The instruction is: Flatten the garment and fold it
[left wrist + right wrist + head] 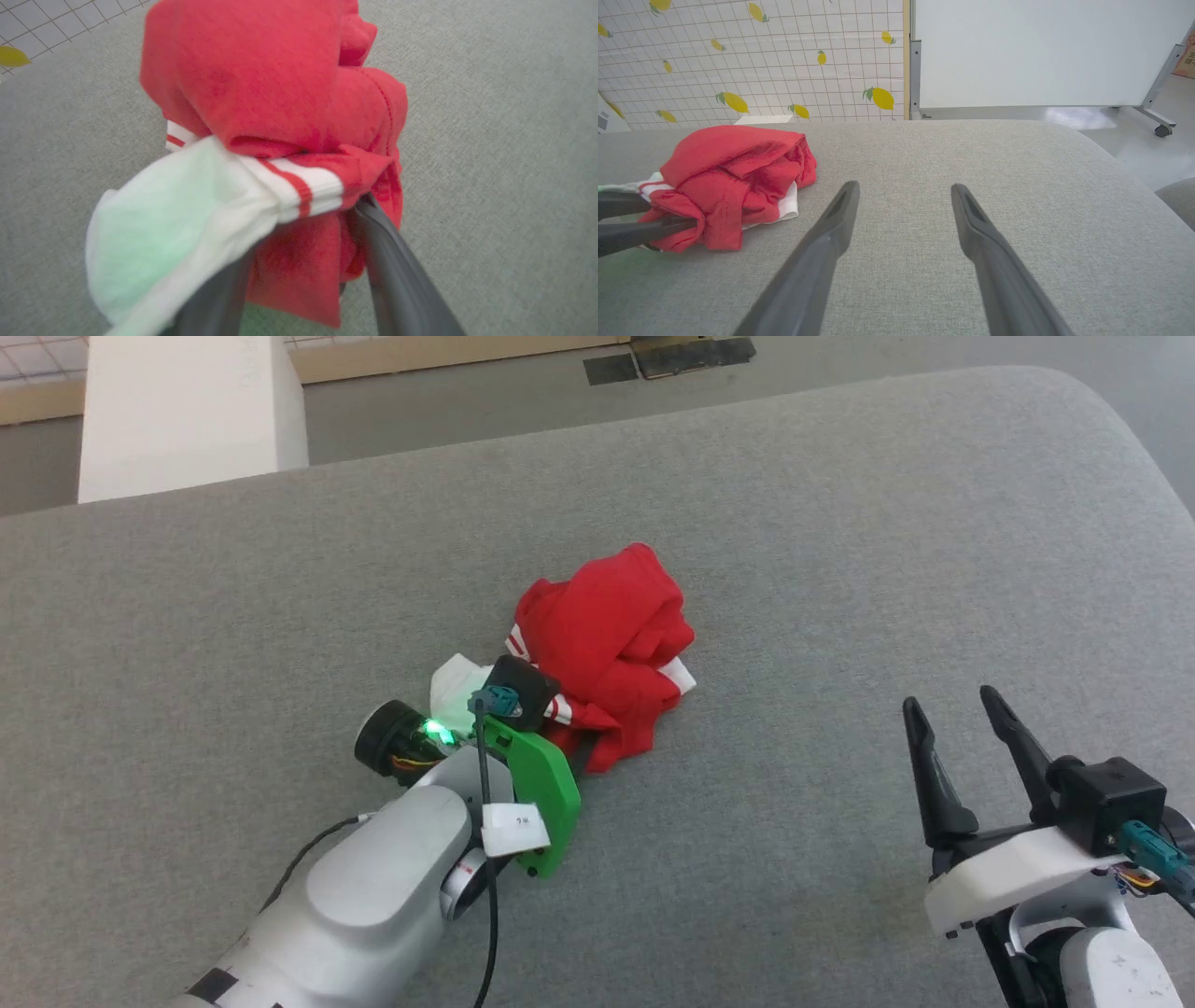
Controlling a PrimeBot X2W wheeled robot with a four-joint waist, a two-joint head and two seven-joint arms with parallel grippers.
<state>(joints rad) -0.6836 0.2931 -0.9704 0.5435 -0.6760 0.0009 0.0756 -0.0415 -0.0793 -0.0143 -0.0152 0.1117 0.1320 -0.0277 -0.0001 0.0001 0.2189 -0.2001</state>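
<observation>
Here, in the head view, the red T-shirt (611, 644) is lying bunched in a ball mid-way across the grey cushion (840, 523). The left gripper (565, 733) is reaching into its near-left edge, while the right gripper (950, 700) is hovering well apart to the right, fingers spread and holding nothing. In the left wrist view, the left gripper (308, 233) is open at the red cloth beneath the white sleeve (154, 224), with the bundle rising straight ahead of it. In the right wrist view, the T-shirt (733, 172) is sitting off to the left of the spread right gripper (905, 186), so the left arm is being the nearer one.
</observation>
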